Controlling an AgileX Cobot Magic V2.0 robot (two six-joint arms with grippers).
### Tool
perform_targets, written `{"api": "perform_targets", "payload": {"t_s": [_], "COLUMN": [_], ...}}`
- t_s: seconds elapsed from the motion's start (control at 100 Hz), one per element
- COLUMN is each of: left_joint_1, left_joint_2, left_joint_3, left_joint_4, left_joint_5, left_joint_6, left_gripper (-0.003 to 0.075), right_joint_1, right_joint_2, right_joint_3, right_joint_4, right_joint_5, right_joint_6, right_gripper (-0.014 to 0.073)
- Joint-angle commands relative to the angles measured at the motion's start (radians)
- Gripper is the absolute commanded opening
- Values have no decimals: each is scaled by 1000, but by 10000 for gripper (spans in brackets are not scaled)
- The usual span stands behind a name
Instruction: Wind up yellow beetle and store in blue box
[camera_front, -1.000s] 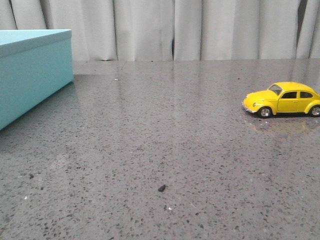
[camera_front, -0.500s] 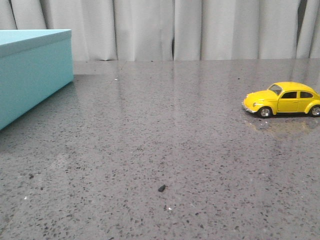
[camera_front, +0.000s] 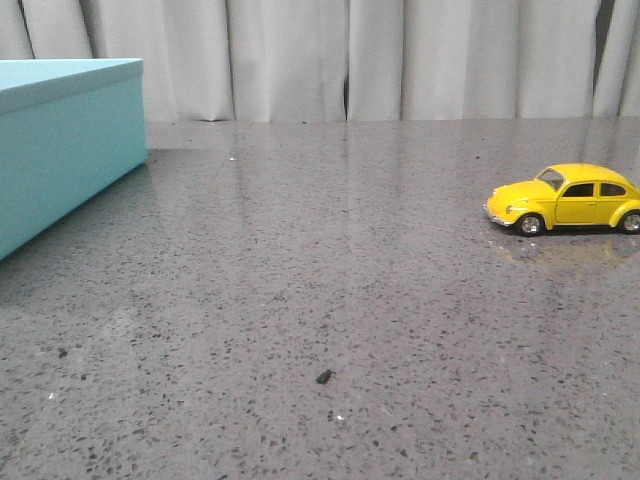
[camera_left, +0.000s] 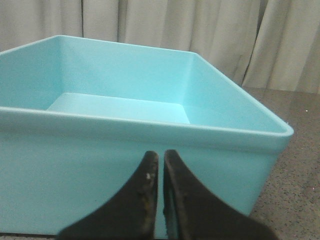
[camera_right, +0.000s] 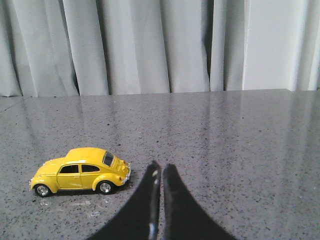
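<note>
The yellow beetle (camera_front: 564, 198) stands on its wheels at the right side of the grey table, nose to the left. In the right wrist view the beetle (camera_right: 80, 171) sits beside my right gripper (camera_right: 161, 167), a little apart from it. The right gripper is shut and empty. The blue box (camera_front: 60, 140) stands at the far left, partly cut off by the frame. In the left wrist view the blue box (camera_left: 125, 165) is open and empty, its near wall right in front of my left gripper (camera_left: 161, 155), which is shut and empty. Neither gripper shows in the front view.
The grey speckled table (camera_front: 320, 300) stretches between box and car. A small dark speck (camera_front: 323, 377) lies near the front middle. Grey curtains (camera_front: 400, 60) hang behind the table's far edge.
</note>
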Motion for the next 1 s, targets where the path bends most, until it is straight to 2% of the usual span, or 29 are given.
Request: {"api": "perform_targets", "payload": {"t_s": [0.0,0.99], "left_joint_1": [3,3], "left_joint_2": [-34,-34], "left_joint_3": [41,41], "left_joint_4": [-10,-33], "left_joint_5": [-72,-76], "left_joint_6": [-5,-7], "left_gripper": [-19,-19], "right_joint_1": [-6,-6], "right_joint_2": [-20,-20], "right_joint_3": [24,24], "right_joint_4": [2,14], "right_joint_5": [-86,-90], "right_joint_6": [-2,-1], "right_gripper": [-49,-49]}}
